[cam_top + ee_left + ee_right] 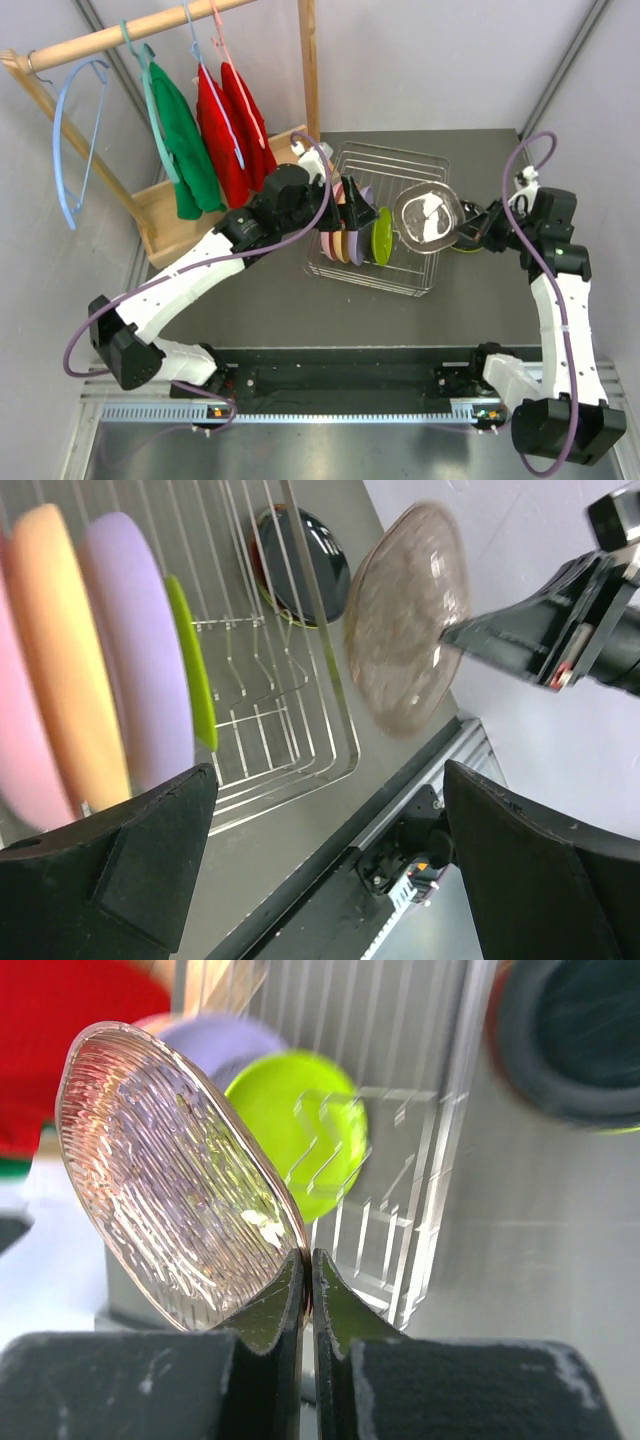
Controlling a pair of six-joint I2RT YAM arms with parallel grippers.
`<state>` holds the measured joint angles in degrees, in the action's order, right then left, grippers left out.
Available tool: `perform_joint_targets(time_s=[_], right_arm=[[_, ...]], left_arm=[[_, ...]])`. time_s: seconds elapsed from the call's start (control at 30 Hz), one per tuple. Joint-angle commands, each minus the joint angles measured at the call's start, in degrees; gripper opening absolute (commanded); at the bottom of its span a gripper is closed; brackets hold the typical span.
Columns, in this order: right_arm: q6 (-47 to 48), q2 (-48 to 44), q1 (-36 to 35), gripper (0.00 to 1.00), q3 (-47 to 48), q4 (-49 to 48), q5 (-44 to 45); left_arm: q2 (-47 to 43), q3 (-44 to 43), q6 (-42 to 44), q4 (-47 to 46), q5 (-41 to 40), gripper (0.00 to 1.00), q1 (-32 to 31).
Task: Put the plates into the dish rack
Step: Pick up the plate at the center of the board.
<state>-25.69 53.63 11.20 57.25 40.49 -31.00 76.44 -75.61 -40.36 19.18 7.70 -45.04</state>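
The silver wire dish rack stands mid-table. Upright in its left slots are a pink plate, an orange plate, a lavender plate and a lime green plate. My left gripper hovers over them, open and holding nothing. My right gripper is shut on the rim of the clear ribbed plate, held tilted above the rack's right half. A dark plate lies stacked on others on the table just right of the rack.
A wooden clothes stand with a blue hanger, a green garment and red garments fills the back left, close to the rack and the left arm. The black rail runs along the table's near edge.
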Motion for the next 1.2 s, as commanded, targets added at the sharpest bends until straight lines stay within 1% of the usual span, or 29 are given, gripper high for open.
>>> perform_joint_targets(time_s=[0.0,0.13,0.27,0.43,0.5,0.57,0.6,0.67,0.7,0.8,0.83,0.9,0.93,0.97,1.03,1.07,1.1,1.13,1.17], right_arm=[[-1.2,-2.3,-4.4,0.0,-1.5,-1.0,-3.4],[-1.6,-3.1,-6.1,0.0,-2.3,-1.7,-4.1],[-1.9,-2.7,-6.2,0.0,-2.6,-2.0,-6.7],[-2.0,-2.3,-6.6,0.0,-1.7,-2.6,-10.0],[-1.9,-2.0,-7.1,0.0,-1.2,-2.2,-10.2],[-1.8,-1.8,-7.5,0.0,-1.3,-2.3,-10.6],[-1.9,-1.8,-7.6,0.0,-1.4,-2.2,-10.7],[-2.2,-1.9,-7.7,0.0,-1.6,-2.5,-10.8],[-2.3,-2.0,-7.8,0.0,-1.6,-2.6,-11.1],[-2.1,-1.6,-7.9,0.0,-1.6,-2.7,-11.4],[-2.1,-1.3,-7.9,0.0,-1.6,-2.7,-11.6],[-1.9,-1.2,-8.0,0.0,-1.9,-2.8,-11.6],[-1.9,-1.1,-8.1,0.0,-2.0,-2.8,-11.6],[-1.7,-1.1,-8.1,0.0,-2.1,-2.9,-11.6],[-1.6,-0.8,-8.1,0.01,-2.4,-2.8,-11.6],[-1.6,-0.8,-8.1,0.02,-2.4,-2.9,-11.6],[-1.6,-0.8,-8.1,0.05,-2.4,-2.8,-11.6],[-1.6,-1.0,-8.1,0.1,-2.3,-2.8,-11.5],[-1.5,-1.0,-8.1,0.12,-2.2,-2.6,-11.4]], left_arm=[[2.3,0.2,-3.8,-9.4,5.6,0.99,0.1],[4.8,-0.2,-5.2,-11.7,7.7,0.99,-0.1],[7.1,-0.5,-6.3,-14.0,10.1,0.99,-0.8],[10.0,-1.4,-6.3,-14.4,10.0,0.99,-1.9],[10.9,-1.7,-6.0,-14.5,9.6,0.98,-2.3],[11.4,-2.6,-5.7,-13.6,8.9,0.94,-2.8],[12.2,-3.0,-5.5,-13.0,8.7,0.88,-2.9],[12.7,-4.4,-4.7,-10.7,6.4,0.82,-3.5],[12.7,-4.5,-4.5,-10.3,5.6,0.75,-3.7],[12.7,-4.7,-4.2,-10.1,4.9,0.67,-4.1],[12.9,-5.1,-4.1,-10.0,4.8,0.58,-4.2],[12.8,-5.2,-3.9,-9.4,4.2,0.51,-4.4],[12.9,-5.3,-3.9,-9.4,4.1,0.43,-4.4],[12.7,-5.3,-3.8,-9.4,3.9,0.39,-4.4],[12.8,-5.6,-3.6,-9.2,4.0,0.29,-4.4],[12.7,-5.7,-3.4,-9.0,4.0,0.21,-4.5],[12.8,-5.9,-3.3,-8.5,3.9,0.2,-4.6],[12.9,-6.4,-3.2,-8.3,3.5,0.19,-4.6],[12.9,-6.7,-2.9,-8.0,3.5,0.13,-4.6]])
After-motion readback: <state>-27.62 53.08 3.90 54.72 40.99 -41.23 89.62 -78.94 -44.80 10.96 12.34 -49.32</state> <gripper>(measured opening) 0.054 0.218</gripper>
